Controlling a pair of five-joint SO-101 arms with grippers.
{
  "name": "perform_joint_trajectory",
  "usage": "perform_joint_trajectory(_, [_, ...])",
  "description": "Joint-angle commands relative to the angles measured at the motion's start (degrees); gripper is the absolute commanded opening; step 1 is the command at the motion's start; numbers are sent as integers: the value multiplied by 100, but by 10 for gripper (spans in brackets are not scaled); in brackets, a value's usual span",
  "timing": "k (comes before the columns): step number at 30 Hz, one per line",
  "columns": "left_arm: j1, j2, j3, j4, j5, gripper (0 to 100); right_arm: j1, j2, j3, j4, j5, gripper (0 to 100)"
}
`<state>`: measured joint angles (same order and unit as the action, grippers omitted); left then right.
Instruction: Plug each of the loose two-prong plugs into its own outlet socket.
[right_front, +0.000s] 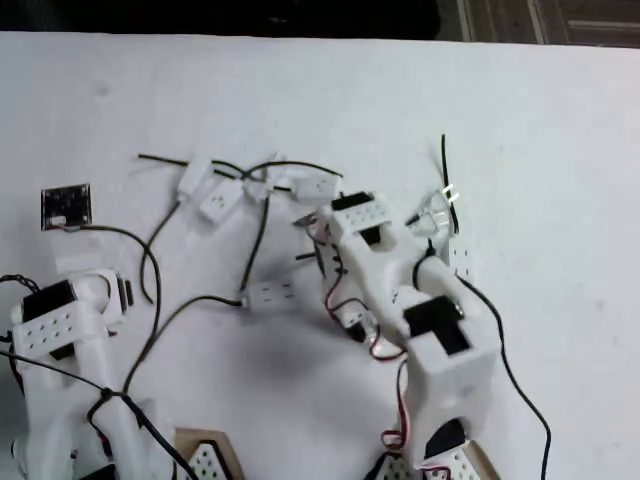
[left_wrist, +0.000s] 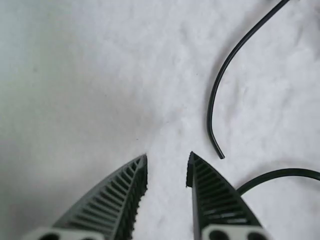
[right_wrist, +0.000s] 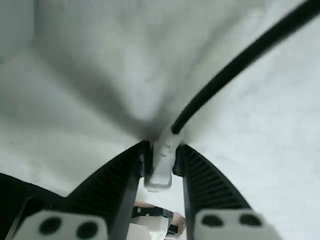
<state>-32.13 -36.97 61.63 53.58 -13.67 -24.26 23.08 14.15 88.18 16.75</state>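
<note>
My right gripper (right_wrist: 162, 150) is shut on a white two-prong plug (right_wrist: 161, 167), whose black cable (right_wrist: 240, 62) runs away over the table. In the high view the right gripper (right_front: 437, 212) holds this plug (right_front: 450, 193) near the middle of the table. A white outlet socket (right_front: 461, 260) lies just in front of it. More white sockets and plugs lie among black cables at the middle: one socket (right_front: 273, 294), another (right_front: 218, 203) and a third (right_front: 316, 186). My left gripper (left_wrist: 167, 157) hangs open over bare table, near a loose cable end (left_wrist: 220, 155).
A small black circuit board (right_front: 66, 205) lies at the left. The left arm's base (right_front: 60, 325) stands at the lower left with cables trailing from it. Black cables (right_front: 155, 270) loop across the middle. The table's far edge (right_front: 300, 36) runs along the top.
</note>
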Motion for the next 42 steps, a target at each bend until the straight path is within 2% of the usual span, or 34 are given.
perform_joint_trajectory(1, [4, -136, -26, -79, 0, 146, -4, 462, -730, 479, 18, 57])
perform_joint_trajectory(3, [4, -136, -26, -79, 0, 146, 13, 567, -1099, 743, 18, 10])
perform_joint_trajectory(12, [22, -136, -26, -88, -167, 143, 145, 92, -1275, 989, 26, 17])
perform_joint_trajectory(17, [22, -136, -26, -88, -176, 143, 655, -462, -1275, 989, 70, 17])
perform_joint_trajectory(20, [31, -136, -26, -88, -176, 143, 1033, -637, -1284, 989, 431, 17])
perform_joint_trajectory(26, [31, -136, -26, -88, -176, 143, 1596, -259, -1319, 549, 800, 17])
perform_joint_trajectory(31, [31, -136, -26, -88, -176, 143, 1481, 312, -1468, 505, 835, 20])
perform_joint_trajectory(35, [31, -136, -26, -88, -176, 143, 1305, 620, -1890, 919, 835, 77])
perform_joint_trajectory(42, [31, -136, -26, -88, -176, 143, 1226, 1051, -2400, 980, 835, 63])
